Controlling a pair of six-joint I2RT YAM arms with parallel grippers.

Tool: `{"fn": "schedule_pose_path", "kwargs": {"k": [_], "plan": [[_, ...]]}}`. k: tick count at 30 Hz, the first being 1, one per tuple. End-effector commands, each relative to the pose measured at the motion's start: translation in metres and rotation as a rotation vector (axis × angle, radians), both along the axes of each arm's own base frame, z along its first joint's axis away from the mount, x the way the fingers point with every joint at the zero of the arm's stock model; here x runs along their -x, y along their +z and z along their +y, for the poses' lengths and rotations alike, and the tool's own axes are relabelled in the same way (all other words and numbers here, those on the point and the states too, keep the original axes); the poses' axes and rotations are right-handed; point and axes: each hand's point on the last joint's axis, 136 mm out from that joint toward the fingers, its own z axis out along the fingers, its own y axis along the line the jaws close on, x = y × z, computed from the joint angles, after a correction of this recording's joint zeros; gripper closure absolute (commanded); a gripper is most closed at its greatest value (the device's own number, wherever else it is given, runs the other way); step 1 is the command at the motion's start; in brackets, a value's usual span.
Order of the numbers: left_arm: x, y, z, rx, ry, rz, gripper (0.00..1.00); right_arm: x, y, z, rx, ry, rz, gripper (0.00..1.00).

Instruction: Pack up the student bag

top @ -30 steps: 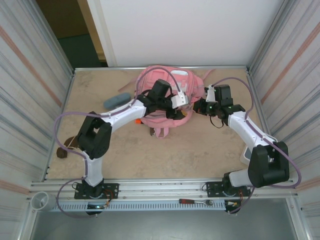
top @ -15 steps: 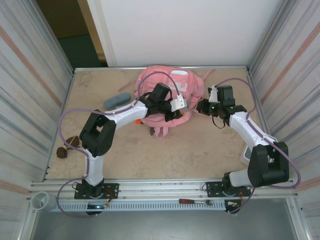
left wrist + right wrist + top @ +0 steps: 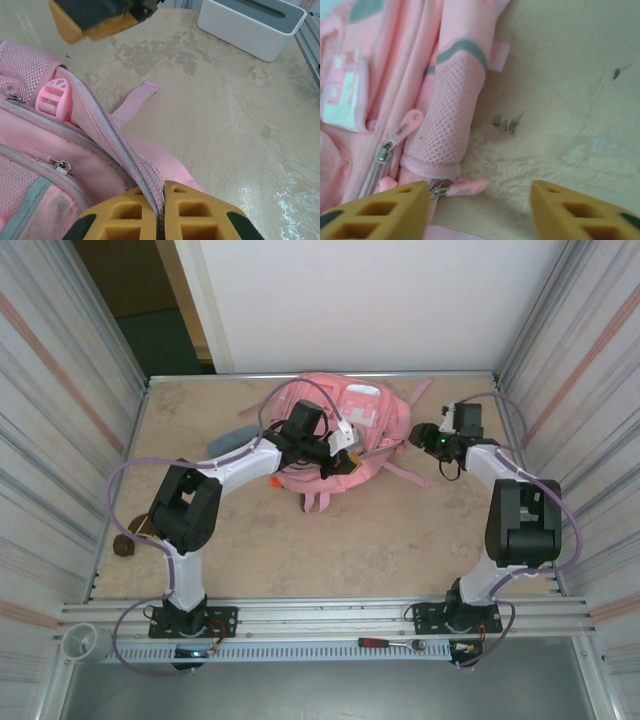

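With my left gripper [image 3: 161, 202] pinching a pink piped seam of the student bag [image 3: 55, 150], I would pull gently and evenly, so the zip line is drawn taut without dragging the bag across the table [image 3: 225, 125]. Its jaws are nearly shut, with the fabric squeezed between both pads and running up past a round plastic buckle [image 3: 51, 97]. My right gripper [image 3: 480, 202] stands wide and holds nothing. It hovers just off the bag's mesh side pocket [image 3: 447, 115], with a zip pull [image 3: 407, 122] close beside one finger. I judge that pull to be the next thing to grip.
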Motion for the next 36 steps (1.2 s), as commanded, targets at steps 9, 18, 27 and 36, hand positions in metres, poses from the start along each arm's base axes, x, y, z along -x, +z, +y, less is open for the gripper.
{"fn": "schedule_pose_path", "kwargs": {"k": [9, 18, 27, 36], "plan": [[0.009, 0.055, -0.022, 0.101, -0.095, -0.127, 1.0, -0.082, -0.016, 0.048, -0.465, 0.052, 0.064, 0.45], [-0.014, 0.059, -0.022, 0.029, -0.037, -0.202, 0.97, -0.026, 0.005, -0.023, -0.346, -0.082, 0.001, 1.0], [-0.094, 0.044, 0.018, -0.139, 0.281, -0.277, 0.91, 0.064, -0.032, -0.01, -0.229, -0.136, 0.092, 0.94], [-0.129, 0.004, 0.123, -0.31, 0.726, -0.229, 0.53, 0.116, -0.035, 0.071, -0.02, 0.12, 0.127, 0.67]]}}
